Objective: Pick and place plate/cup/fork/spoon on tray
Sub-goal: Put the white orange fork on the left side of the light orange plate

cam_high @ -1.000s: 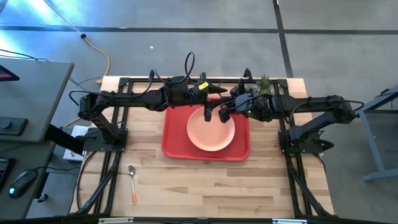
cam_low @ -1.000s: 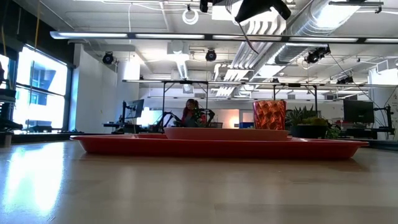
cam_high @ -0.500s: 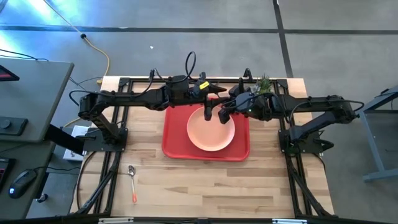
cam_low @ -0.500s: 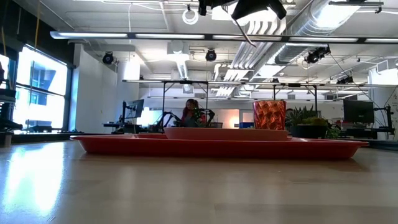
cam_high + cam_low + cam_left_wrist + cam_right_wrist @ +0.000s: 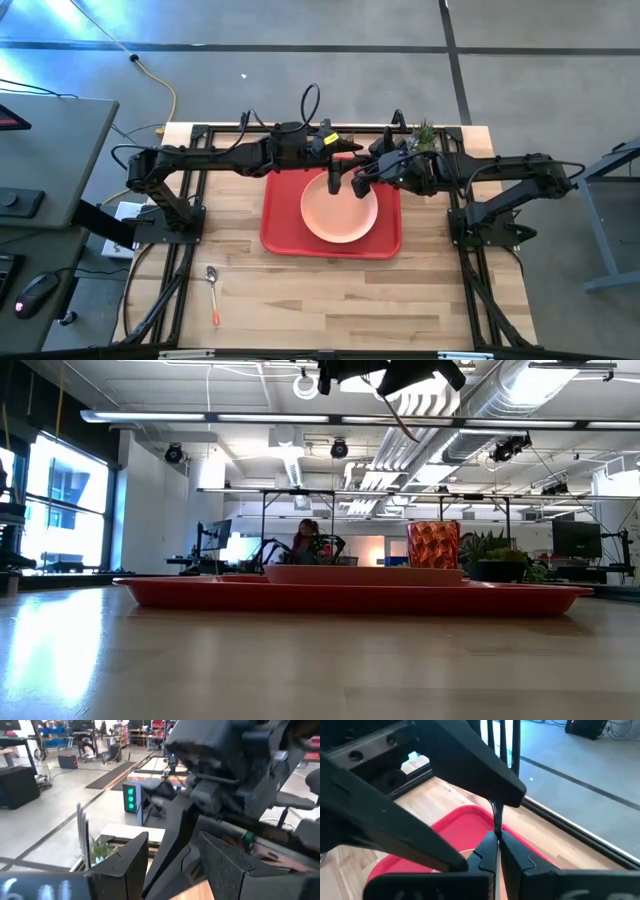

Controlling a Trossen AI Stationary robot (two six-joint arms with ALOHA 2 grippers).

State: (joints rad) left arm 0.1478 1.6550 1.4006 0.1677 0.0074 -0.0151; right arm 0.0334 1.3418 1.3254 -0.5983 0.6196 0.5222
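The red tray point(image 5: 280, 225) lies at the table's middle with the peach plate point(image 5: 340, 212) on it. In the low view the red-orange cup point(image 5: 433, 545) stands beyond the tray point(image 5: 200, 592). The spoon point(image 5: 212, 290) lies on the table at the near left. Both grippers hang above the tray's far edge. My right gripper point(image 5: 496, 851) is shut on the fork point(image 5: 495, 815). My left gripper point(image 5: 172, 865) is open, close in front of the right one. The fork's tines point(image 5: 82, 835) show in the left wrist view. My right gripper pinches the fork's slim silver shaft point(image 5: 495, 822) between its two fingertips. The fork runs on past the fingertips, along the fingers, with its tines point(image 5: 502, 740) at the far end. It is lifted clear above the tray. The handle is hidden by the fingers.
A small green potted plant point(image 5: 425, 135) stands at the table's far right, beside the right arm. Bare wood lies on the near half of the table around the spoon. The arm frames point(image 5: 170, 215) stand at both sides.
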